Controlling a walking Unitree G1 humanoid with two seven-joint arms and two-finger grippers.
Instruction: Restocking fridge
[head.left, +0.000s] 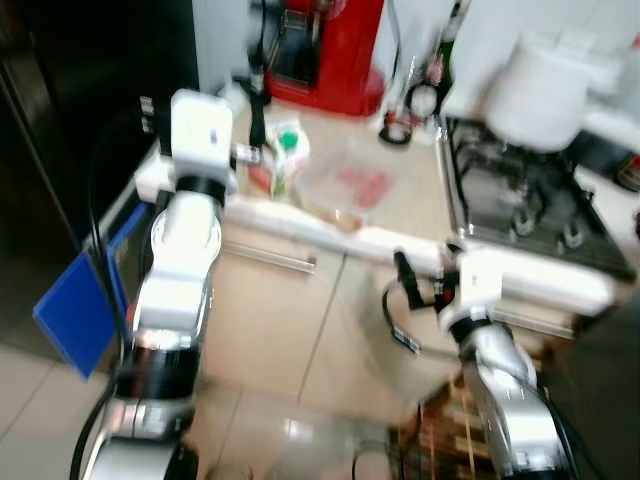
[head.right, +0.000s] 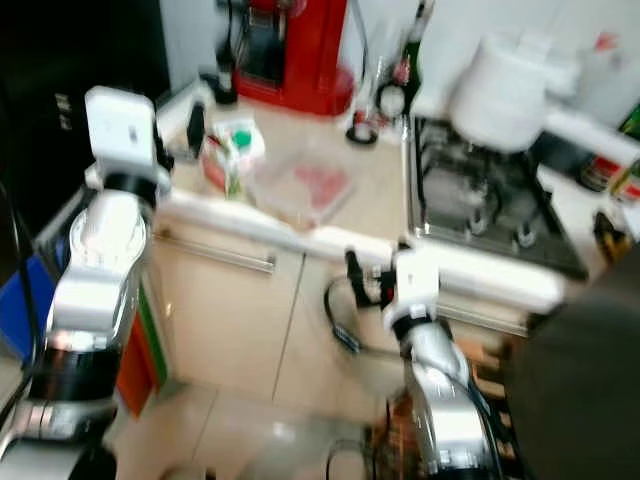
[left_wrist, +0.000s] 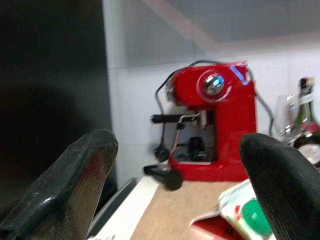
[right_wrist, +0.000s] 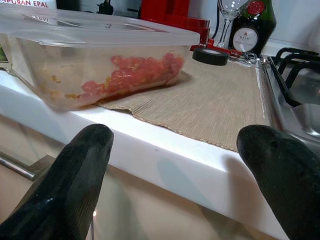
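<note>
So you've got both arms up at the white counter edge (right_wrist: 165, 160) and nothing in hand yet. Your right gripper (right_wrist: 175, 165) is spread wide, empty, sitting just below and in front of the counter lip. The clear plastic lidded container with red food inside (right_wrist: 100, 60) is right ahead of it and a bit toward the left finger, resting partly on the beige woven mat (right_wrist: 210, 105). Your left gripper (left_wrist: 175, 185) is also wide open with nothing between its fingers, up well above the counter. The small red and white carton with the green cap (left_wrist: 240, 215) is just off its right finger, and the red espresso machine (left_wrist: 210, 130) is further back behind it.

My guess on the container: rigid but thin-walled, smooth sides, probably slippery, and the lid may only be pressed on. Food looks loose in there, so weight will slosh if you tilt it. I'd pinch across the short walls under the lid rim, not on the lid itself, and keep it level. The carton should be light and a little squashy, so grip the body mid-height, go easy on the squeeze.
</note>
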